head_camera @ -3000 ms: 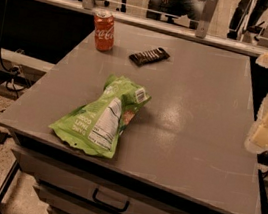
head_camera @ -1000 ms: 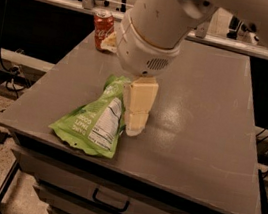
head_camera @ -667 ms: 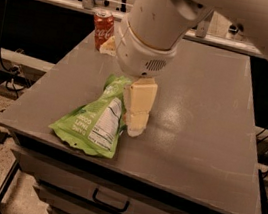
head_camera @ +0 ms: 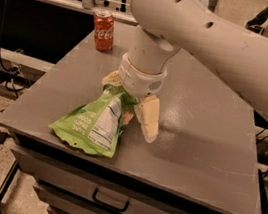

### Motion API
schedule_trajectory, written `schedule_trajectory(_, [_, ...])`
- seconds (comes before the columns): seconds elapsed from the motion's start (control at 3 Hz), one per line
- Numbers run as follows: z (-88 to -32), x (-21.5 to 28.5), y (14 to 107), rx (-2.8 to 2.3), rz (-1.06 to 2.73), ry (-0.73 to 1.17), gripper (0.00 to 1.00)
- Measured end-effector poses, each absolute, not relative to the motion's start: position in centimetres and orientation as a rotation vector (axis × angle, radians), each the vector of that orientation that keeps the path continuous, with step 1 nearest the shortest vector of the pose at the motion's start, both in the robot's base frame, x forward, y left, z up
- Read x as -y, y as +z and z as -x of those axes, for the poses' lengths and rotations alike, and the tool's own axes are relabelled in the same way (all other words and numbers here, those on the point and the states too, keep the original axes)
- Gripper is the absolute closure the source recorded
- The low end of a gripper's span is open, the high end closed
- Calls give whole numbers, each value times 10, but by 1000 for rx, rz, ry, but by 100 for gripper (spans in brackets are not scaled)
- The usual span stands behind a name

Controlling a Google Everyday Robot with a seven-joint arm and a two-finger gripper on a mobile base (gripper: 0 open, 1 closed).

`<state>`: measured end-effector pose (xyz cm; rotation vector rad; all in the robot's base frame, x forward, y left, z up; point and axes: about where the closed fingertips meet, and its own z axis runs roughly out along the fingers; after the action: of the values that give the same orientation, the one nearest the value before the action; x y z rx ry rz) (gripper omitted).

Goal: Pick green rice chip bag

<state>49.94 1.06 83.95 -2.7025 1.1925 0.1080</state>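
Hanging low over the grey worktop [head_camera: 208,146], the pincer [head_camera: 128,108] is at the top end of the green rice chip bag [head_camera: 93,125]; its two pale fingers [head_camera: 148,119] are spread apart, one on each side of the bag's top. The bag lies flat near the front left edge; a red Coca-Cola can [head_camera: 103,30] stands upright well behind it.

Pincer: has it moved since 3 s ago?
Yes. The pincer went left from the table's right edge, toward the soda can, and now stands open astride the upper end of the green rice chip bag.
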Motion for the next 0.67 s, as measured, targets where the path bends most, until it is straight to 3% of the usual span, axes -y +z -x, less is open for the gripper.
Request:
schedule_trajectory(0.33, [-500, -12, 836, -1167, 2715, 112, 2])
schedule_trajectory(0.67, [-500, -12, 836, -1164, 2714, 109, 33])
